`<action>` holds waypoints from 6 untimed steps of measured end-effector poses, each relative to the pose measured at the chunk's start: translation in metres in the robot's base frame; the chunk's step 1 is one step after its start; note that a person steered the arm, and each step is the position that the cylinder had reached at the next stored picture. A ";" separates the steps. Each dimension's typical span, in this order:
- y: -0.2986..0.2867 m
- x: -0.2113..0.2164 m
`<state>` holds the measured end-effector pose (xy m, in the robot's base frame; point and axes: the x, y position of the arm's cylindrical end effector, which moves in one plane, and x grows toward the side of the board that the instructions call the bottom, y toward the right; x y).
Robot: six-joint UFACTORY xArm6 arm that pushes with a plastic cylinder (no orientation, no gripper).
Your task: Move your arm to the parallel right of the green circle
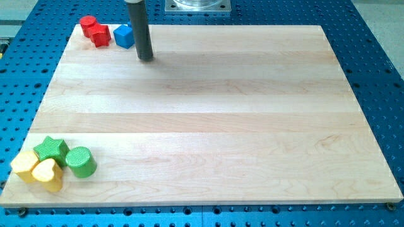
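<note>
The green circle (pixel 80 162), a short ridged cylinder standing upright, is seen at the tabletop's (pixel 221 113) lower left, beside a green star (pixel 52 149). My tip (pixel 146 58) is placed upper left, just right of the blue block (pixel 124 36); no jaws are fitted.

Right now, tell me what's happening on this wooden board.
My tip rests near the view's top left of the wooden board, just right of the blue cube and the red blocks. The green cylinder block I must get beside sits far off at bottom left, clustered with a green star and two yellow blocks.
</note>
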<state>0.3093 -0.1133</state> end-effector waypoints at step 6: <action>0.138 0.226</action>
